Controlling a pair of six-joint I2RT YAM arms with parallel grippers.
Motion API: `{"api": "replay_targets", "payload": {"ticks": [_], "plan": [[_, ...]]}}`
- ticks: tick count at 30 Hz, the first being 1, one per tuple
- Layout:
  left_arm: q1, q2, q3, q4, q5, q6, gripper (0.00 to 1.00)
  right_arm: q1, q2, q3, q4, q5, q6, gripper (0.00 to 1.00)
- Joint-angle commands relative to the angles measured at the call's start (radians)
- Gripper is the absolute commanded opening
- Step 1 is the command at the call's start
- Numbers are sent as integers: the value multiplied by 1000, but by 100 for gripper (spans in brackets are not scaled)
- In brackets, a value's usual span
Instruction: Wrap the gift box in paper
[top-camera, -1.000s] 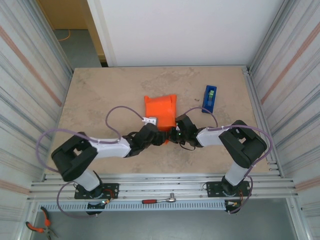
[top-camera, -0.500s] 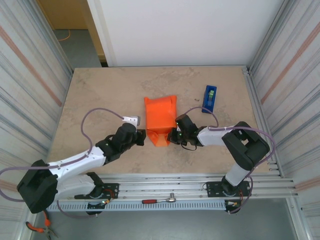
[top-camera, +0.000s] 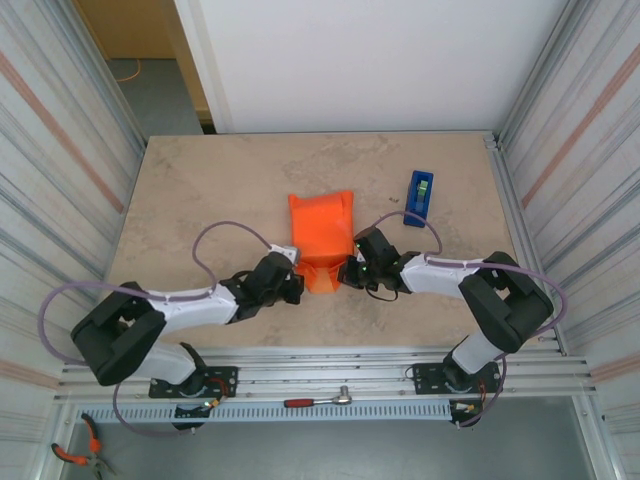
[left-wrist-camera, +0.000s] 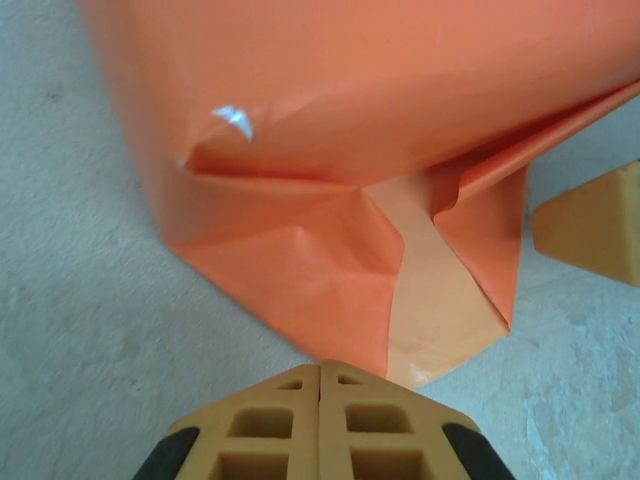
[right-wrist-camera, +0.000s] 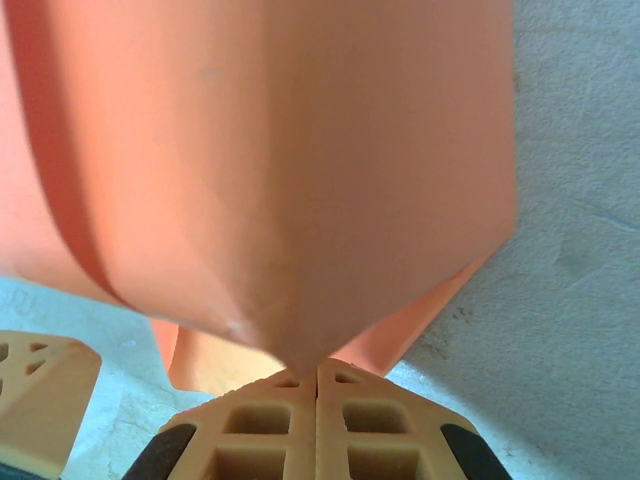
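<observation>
**Step in hand:** closing the near end flap of the paper (top-camera: 322, 232). The sheet lies at the middle of the tabletop (top-camera: 200, 200), with its folded tip pointing toward the near edge. The gift box is hidden and is judged to sit under the raised far part of the sheet.

**Right gripper** (right-wrist-camera: 318, 368): jaws closed on the tip of a fold.

**Left gripper** (left-wrist-camera: 320, 372): jaws pressed together at the flap's tip. Whether any paper is caught between them cannot be told.

**Procedure:** draw both side folds in evenly, pull the crease tight against the box, then press flat.

**Clearance:** bare tabletop lies to the left and along the near edge. The blue tape dispenser (top-camera: 420, 197) stands well apart, toward the far right corner.
</observation>
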Motion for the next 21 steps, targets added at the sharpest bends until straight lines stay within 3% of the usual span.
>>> {"api": "replay_targets", "payload": {"ticks": [1,15,21], "plan": [[-7,42,49,52,-12,31,4,-8,-23,15,-26,17,-29,0],[-53,266,100,139,-167,41,0,-24,30,40,13,7,-23,0],[-73,228,100,120,-172,35,1,-25,28,33,15,7,-22,0]]}}
